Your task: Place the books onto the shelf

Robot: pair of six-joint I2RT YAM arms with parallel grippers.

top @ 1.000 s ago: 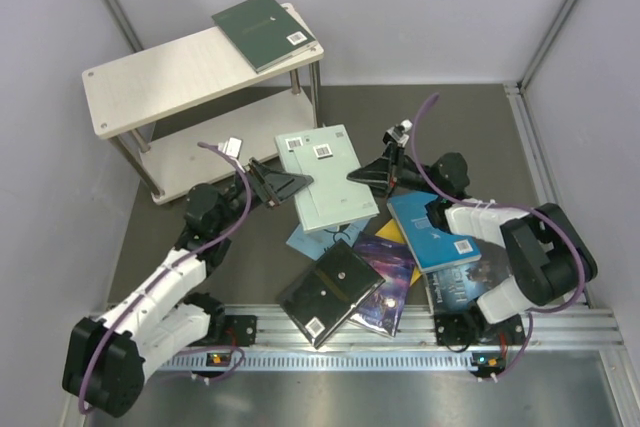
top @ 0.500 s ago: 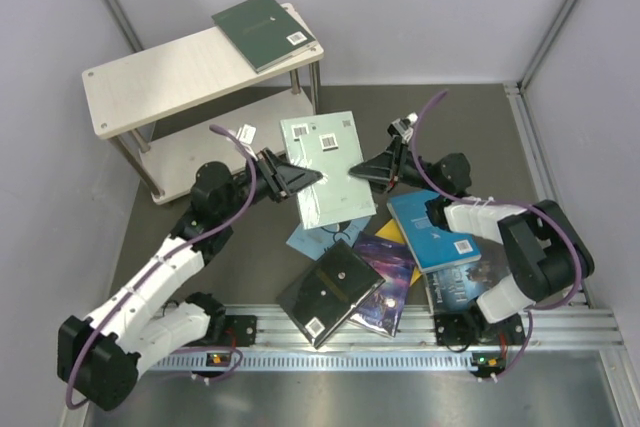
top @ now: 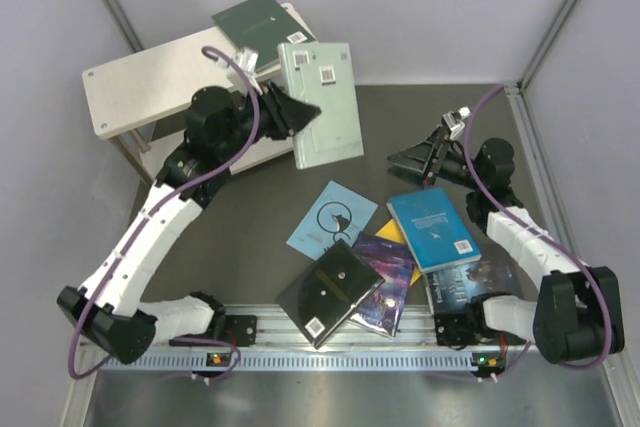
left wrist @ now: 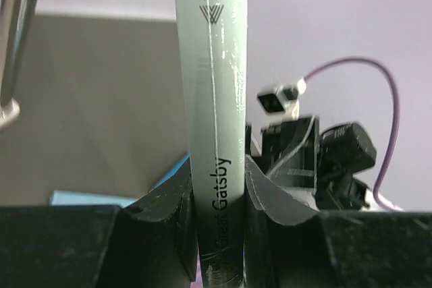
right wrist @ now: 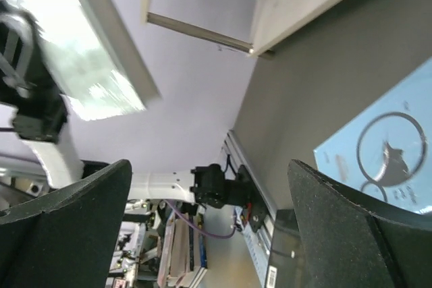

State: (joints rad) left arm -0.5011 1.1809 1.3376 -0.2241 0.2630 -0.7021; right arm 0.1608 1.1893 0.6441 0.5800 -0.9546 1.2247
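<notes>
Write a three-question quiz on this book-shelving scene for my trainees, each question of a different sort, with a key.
1. True or false: the left fingers are shut on the pale green book.
2. Fill in: the right fingers are ___ and hold nothing.
3. The dark green book lies: A on the top board of the shelf; B on its lower board; C between the right fingers.
Key: 1 true; 2 open; 3 A.
</notes>
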